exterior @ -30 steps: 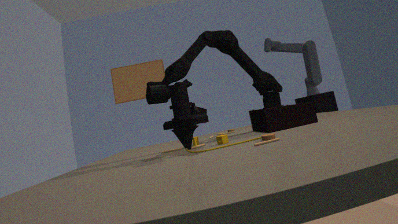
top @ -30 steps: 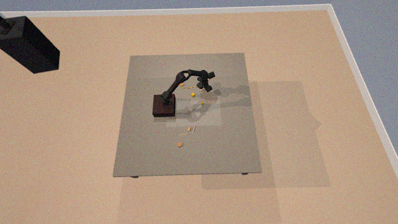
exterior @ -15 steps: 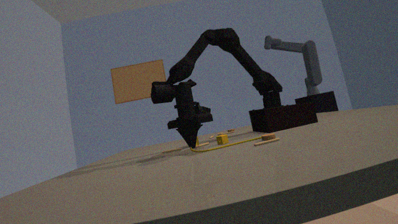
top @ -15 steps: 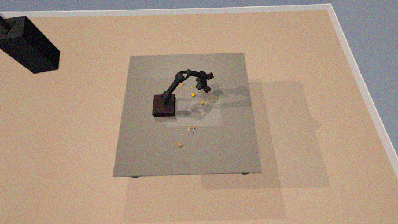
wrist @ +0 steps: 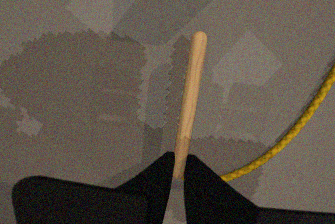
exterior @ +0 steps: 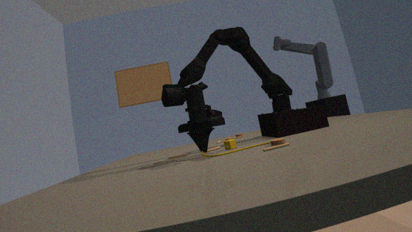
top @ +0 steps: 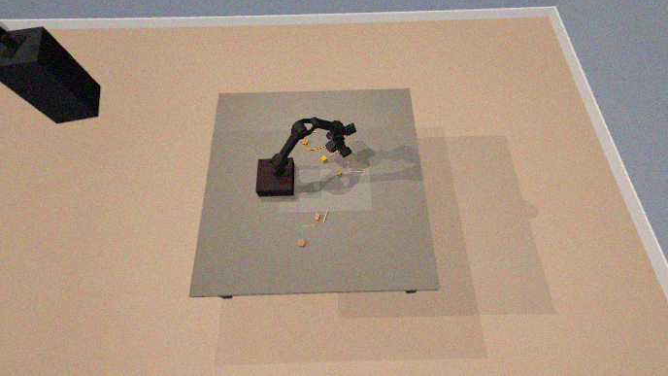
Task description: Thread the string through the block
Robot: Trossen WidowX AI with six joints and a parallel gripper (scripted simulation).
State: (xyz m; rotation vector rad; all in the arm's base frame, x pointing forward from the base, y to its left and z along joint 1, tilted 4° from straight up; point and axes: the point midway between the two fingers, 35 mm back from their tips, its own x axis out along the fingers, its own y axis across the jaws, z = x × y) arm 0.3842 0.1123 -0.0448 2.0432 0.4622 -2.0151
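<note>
My gripper (top: 338, 151) (exterior: 204, 150) (wrist: 179, 160) is shut on the thin wooden stick (top: 334, 153) (exterior: 214, 148) (wrist: 191, 95) near its string end, low over the table. The yellow string (top: 314, 149) (exterior: 239, 149) (wrist: 308, 116) curves from the fingers to the round wooden button (top: 305, 141) (exterior: 278, 141). A yellow block (top: 323, 158) (exterior: 230, 144) stands near the stick's free end, apart from it; the stick points roughly towards it. Its hole cannot be made out, and the block is outside the wrist view.
A smaller yellow object (top: 340, 173) lies near a loose stick (top: 355, 172) (exterior: 178, 156). Another stick (exterior: 275, 147) lies beside the button. At the opposite side are a small wooden piece (top: 317, 216), two sticks and a round wooden piece (top: 301, 243).
</note>
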